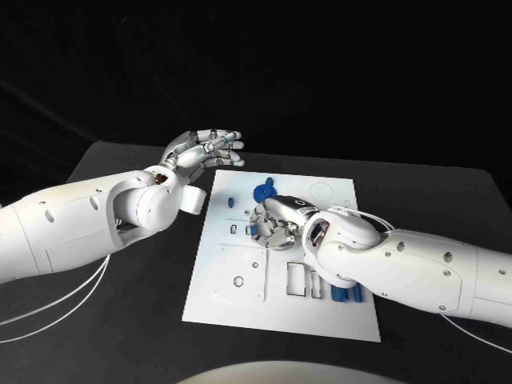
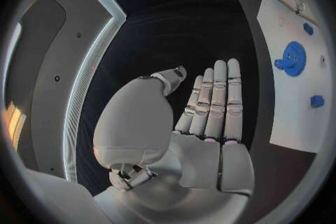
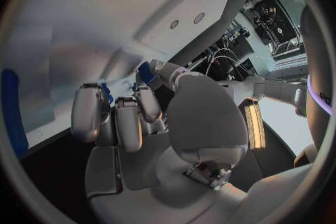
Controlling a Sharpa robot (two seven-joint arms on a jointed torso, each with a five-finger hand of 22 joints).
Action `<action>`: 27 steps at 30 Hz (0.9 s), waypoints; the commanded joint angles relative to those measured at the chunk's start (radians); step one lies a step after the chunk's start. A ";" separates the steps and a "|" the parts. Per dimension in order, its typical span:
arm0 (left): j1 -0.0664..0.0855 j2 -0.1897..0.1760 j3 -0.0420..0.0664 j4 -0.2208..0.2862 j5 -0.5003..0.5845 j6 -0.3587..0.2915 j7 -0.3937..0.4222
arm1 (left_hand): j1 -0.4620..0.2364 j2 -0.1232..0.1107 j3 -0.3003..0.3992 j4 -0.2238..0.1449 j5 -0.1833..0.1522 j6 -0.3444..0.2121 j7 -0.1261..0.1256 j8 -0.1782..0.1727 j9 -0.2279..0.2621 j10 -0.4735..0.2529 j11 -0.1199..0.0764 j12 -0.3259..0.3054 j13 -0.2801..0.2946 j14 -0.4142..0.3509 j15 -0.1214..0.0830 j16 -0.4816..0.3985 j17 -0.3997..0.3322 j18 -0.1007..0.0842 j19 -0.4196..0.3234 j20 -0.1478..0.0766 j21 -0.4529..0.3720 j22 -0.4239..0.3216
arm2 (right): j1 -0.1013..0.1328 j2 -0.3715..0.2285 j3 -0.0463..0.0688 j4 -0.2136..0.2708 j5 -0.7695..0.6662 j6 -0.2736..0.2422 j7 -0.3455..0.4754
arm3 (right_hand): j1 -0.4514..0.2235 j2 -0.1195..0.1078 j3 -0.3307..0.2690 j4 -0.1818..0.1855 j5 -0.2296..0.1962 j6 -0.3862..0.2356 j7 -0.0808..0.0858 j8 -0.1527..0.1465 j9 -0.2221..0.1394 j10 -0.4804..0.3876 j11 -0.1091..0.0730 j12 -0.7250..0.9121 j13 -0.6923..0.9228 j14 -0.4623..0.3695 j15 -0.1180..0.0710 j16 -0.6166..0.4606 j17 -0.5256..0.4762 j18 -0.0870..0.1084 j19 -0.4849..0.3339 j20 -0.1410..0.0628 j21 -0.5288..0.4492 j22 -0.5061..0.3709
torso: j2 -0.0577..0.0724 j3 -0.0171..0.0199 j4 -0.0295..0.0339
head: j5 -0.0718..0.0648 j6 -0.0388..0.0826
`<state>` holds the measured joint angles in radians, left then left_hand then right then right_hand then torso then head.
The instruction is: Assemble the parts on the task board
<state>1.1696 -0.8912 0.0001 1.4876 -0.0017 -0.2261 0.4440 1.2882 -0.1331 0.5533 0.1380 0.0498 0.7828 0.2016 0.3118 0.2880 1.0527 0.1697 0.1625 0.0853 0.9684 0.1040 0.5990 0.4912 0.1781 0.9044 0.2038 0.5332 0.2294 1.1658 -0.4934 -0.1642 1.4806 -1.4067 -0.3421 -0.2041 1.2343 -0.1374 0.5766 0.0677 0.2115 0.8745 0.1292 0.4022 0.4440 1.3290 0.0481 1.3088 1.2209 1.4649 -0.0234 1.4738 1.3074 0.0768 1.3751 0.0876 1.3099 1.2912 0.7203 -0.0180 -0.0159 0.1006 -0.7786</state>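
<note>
task board [image 1: 282,308]: white plate mid-table, long side running away from the robot; cut-out slots and a raised white square panel [image 1: 240,274] on its near half
blue gear [image 1: 262,190]: sits on the far part of the board, just beyond the right hand; also seen in the left wrist view [image 2: 291,59] on the white board
small blue parts: two or three upright pieces [image 1: 345,294] at the near right of the board beside the right forearm; one small piece [image 1: 225,202] near the left edge of the board; two more blue bits in the left wrist view [image 2: 317,101]
left hand [image 1: 203,150]: raised off the table just past the board's far left corner, apart from the board; fingers [image 2: 218,101] straight and side by side, thumb out, palm empty; holds nothing
right hand [image 1: 278,224]: over the middle of the board, palm down, fingers [image 3: 128,121] curled in; a blue piece [image 3: 145,73] shows at the thumb tip in the right wrist view; cannot tell if it is pinched or merely behind
table [image 1: 118,336]: black, board lies flat on it
</note>
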 commanded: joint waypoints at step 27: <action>0.000 0.001 0.000 -0.001 0.002 0.027 0.005 | -0.007 0.001 -0.001 0.005 0.001 -0.009 0.038 -0.002 0.001 -0.009 0.000 0.000 0.002 0.002 0.003 -0.006 0.001 0.004 0.001 0.002 -0.007 -0.001 | -0.012 0.008 0.000 -0.027 -0.046 -0.027 -0.002 | 0.025 -0.018 0.017 -0.022 0.005 0.000 -0.001 -0.001 0.043 -0.004 -0.005 -0.010 -0.004 0.062 -0.004 -0.004 0.068 0.002 0.001 -0.007 -0.007 0.000 | 0.000 0.0005 -0.0006 | -0.002 -0.004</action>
<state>1.1696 -0.8916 0.0001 1.4863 -0.0015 -0.2225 0.4431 1.2882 -0.1331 0.5533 0.1380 0.0498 0.7828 0.2016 0.3118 0.2876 1.0527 0.1697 0.1625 0.0853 0.9684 0.1040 0.5990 0.4912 0.1781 0.9044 0.2037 0.5332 0.2296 1.1551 -0.4848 -0.1638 1.4559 -1.4334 -0.3661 -0.2019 1.2529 -0.1562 0.5924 0.0518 0.2111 0.8726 0.1274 0.3980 0.4763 1.3290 0.0481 1.3040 1.2182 1.4649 -0.0233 1.4738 1.3074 0.0768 1.3751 0.0876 1.3063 1.2911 0.7203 -0.0174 -0.0171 0.1006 -0.7835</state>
